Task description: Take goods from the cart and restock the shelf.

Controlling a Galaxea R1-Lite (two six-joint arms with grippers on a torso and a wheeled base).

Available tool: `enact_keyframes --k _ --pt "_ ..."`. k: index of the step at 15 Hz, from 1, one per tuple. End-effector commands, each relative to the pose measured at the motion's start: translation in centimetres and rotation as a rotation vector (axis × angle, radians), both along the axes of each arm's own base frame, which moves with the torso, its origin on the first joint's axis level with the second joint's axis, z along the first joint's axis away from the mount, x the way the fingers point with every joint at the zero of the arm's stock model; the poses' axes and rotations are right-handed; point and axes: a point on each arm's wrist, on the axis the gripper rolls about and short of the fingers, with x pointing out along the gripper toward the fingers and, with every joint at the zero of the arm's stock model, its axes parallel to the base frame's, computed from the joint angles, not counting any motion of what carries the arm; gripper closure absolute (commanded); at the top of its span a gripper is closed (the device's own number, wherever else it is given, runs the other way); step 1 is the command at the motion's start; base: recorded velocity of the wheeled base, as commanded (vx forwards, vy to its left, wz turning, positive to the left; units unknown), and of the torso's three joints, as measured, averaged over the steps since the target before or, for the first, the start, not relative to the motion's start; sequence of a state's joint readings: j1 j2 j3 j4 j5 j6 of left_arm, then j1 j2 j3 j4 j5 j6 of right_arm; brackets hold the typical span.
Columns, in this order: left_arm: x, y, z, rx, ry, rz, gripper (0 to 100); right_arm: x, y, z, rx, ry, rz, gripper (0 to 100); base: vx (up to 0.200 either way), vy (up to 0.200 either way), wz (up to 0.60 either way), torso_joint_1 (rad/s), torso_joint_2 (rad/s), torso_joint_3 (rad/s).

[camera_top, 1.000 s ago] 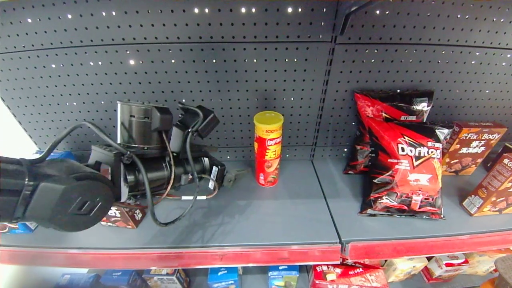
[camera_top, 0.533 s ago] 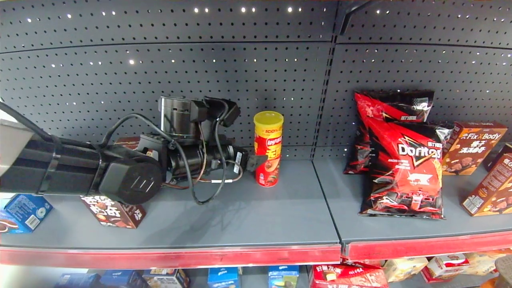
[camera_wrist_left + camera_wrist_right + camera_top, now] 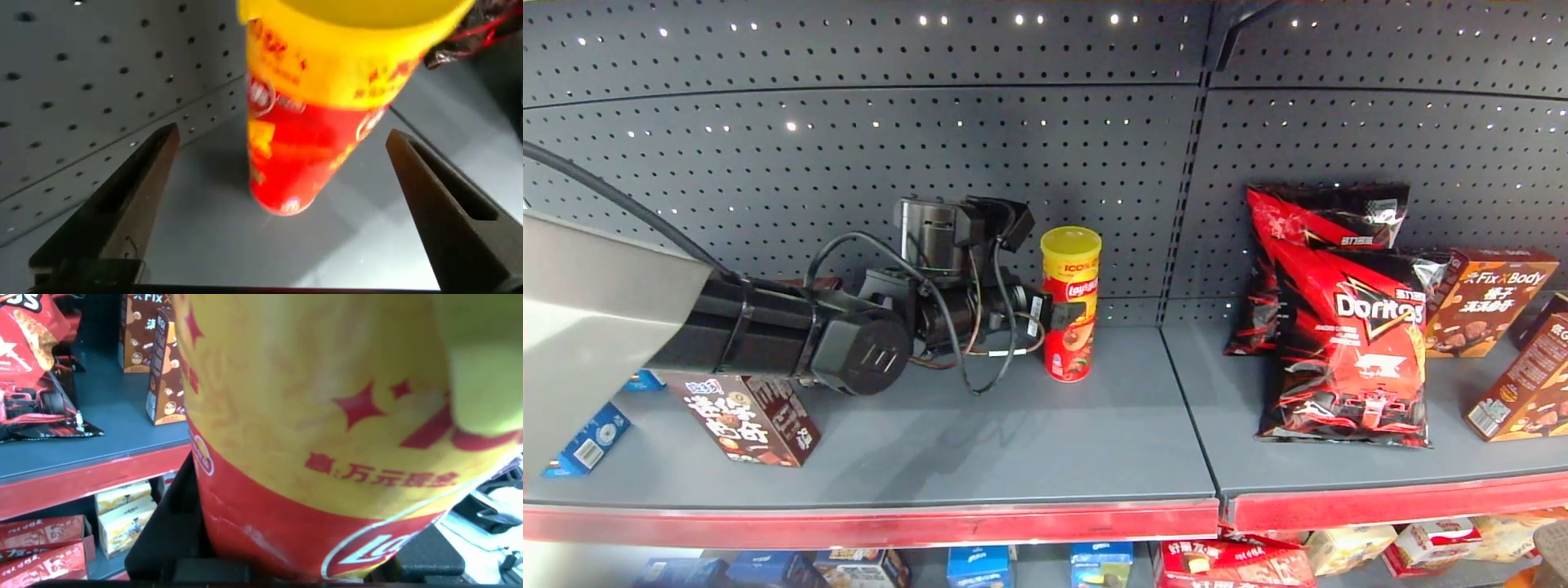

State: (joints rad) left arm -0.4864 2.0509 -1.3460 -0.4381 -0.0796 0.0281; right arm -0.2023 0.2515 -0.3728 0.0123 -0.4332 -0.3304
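A red chip can with a yellow lid stands upright at the back of the grey shelf, near its middle. My left gripper lies level just above the shelf, coming at the can from the left. It is open, with one finger on each side of the can and gaps showing between fingers and can. In the right wrist view a second red and yellow chip can sits very close to the camera, held in my right gripper.
A brown biscuit box and blue packs lie under my left arm. Red chip bags and brown boxes stand on the right shelf section. The pegboard wall is directly behind the can.
My left arm has slid right along the shelf, bringing its open gripper from well left of the can up to it. The can has stayed put.
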Motion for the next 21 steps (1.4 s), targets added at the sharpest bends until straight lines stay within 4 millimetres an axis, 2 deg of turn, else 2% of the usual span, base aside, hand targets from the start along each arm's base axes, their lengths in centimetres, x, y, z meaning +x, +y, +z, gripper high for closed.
enact_keyframes --k 1,6,10,14,21 --pt "0.8 -0.8 -1.2 -0.003 0.007 0.0 0 0.0 0.0 0.0 0.0 0.002 -0.003 100 0.0 0.0 0.0 0.0 0.0 0.0" --pt "2.3 -1.5 -1.7 -0.013 -0.008 0.02 0 0.0 0.0 0.0 -0.005 0.004 -0.006 100 0.0 0.0 0.0 0.0 0.0 0.0" --pt "3.4 -2.0 -1.2 -0.048 -0.029 0.058 0 -0.4 0.1 -0.2 -0.014 -0.012 -0.009 100 0.0 0.0 0.0 0.0 0.0 0.0" --pt "3.9 -2.4 -1.9 -0.044 -0.023 0.059 0 -0.9 0.2 -0.7 -0.032 -0.012 -0.011 100 0.0 0.0 0.0 0.0 0.0 0.0" --pt "4.5 -3.1 -2.8 -0.036 -0.022 0.08 0 -1.0 0.2 -0.6 -0.035 -0.016 -0.008 100 0.0 0.0 0.0 0.0 0.0 0.0"
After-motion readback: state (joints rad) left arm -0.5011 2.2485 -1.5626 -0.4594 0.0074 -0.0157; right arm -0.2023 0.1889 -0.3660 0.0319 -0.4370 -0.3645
